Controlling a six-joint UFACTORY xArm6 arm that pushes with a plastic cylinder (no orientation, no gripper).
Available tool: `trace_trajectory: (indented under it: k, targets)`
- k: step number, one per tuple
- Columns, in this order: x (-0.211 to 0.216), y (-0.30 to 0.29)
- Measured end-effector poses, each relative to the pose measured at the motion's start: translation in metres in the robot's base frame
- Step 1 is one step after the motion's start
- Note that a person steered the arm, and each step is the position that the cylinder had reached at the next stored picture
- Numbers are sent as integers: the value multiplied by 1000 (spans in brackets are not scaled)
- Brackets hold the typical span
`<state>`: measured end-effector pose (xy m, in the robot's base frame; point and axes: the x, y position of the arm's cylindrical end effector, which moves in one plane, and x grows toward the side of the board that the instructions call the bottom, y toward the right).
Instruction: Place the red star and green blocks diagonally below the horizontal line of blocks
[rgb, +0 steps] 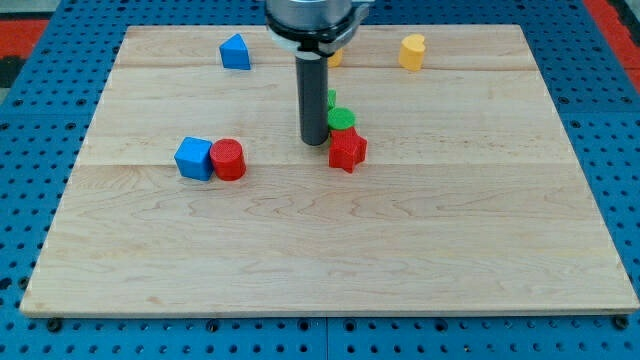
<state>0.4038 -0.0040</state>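
Red star and green blocks, clustered mid-counter, upper centre of view.

Red star (347, 151): lies flat on the counter (330, 260), points outward, nearest the view's bottom of the cluster. Green round block (342, 119): touching the star's upper edge, just toward the view's top. Second green block (331, 99): only a sliver visible, above the round one, mostly hidden by the rod; shape cannot be made out.

Red star (347, 150), green cylinder (342, 118), pale wooden board (330, 250).
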Motion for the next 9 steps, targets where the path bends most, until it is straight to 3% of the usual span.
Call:
trace_trajectory:
  k: [1, 3, 4, 5, 9]
  targets:
    - [10, -3]
    - [83, 6]
    - [78, 62]
    - [35, 118]
    - [-47, 54]
